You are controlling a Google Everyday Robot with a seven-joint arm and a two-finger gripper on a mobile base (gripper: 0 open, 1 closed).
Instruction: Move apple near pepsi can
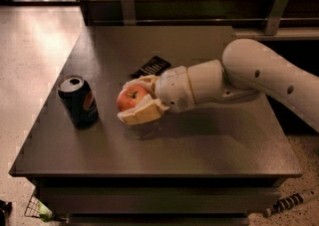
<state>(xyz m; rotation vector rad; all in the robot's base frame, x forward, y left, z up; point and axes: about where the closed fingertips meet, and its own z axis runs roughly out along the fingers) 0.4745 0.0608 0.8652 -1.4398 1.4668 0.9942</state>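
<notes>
The apple (pixel 130 98) is red-orange with a dark stem and sits between the two cream fingers of my gripper (pixel 133 100), which is shut on it. The gripper is low over the table, just right of the pepsi can (pixel 78 101). The can is dark with a silver top and stands upright near the table's left front edge. A small gap separates the apple from the can. The white arm (pixel 249 73) reaches in from the right.
A flat black packet (pixel 152 65) with white markings lies on the grey table (pixel 209 140) just behind the gripper. A wall ledge with metal brackets (pixel 276 1) runs along the back. The floor lies to the left.
</notes>
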